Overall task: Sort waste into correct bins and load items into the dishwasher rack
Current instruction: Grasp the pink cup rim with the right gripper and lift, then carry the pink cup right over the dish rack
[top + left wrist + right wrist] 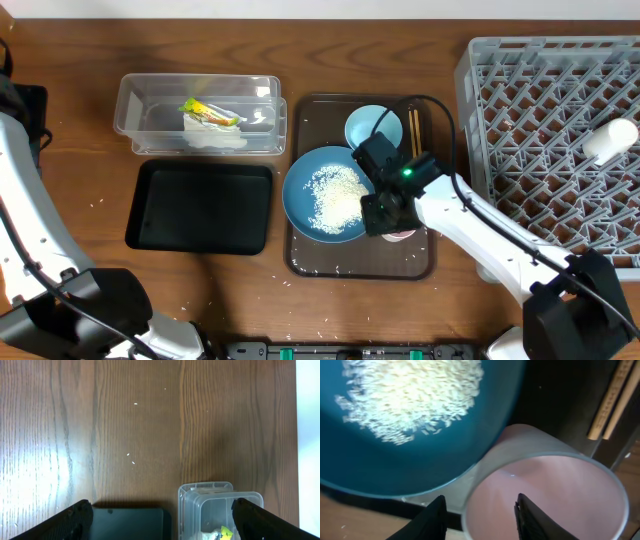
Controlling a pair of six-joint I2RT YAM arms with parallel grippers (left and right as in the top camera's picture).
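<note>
Overhead: dark wood-grain table [330, 50]

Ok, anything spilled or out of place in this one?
Stray rice grains dot the table near the black tray and the floor of the brown serving tray, away from the heap in the dark-blue dish. The white cup in the rack appears to lie on its side.

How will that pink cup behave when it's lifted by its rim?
The pink cup looks smooth and glossy, so probably slippery in a pinch. Its wall looks thin, so likely light. Close beside the blue dish, it may nudge that.
</note>
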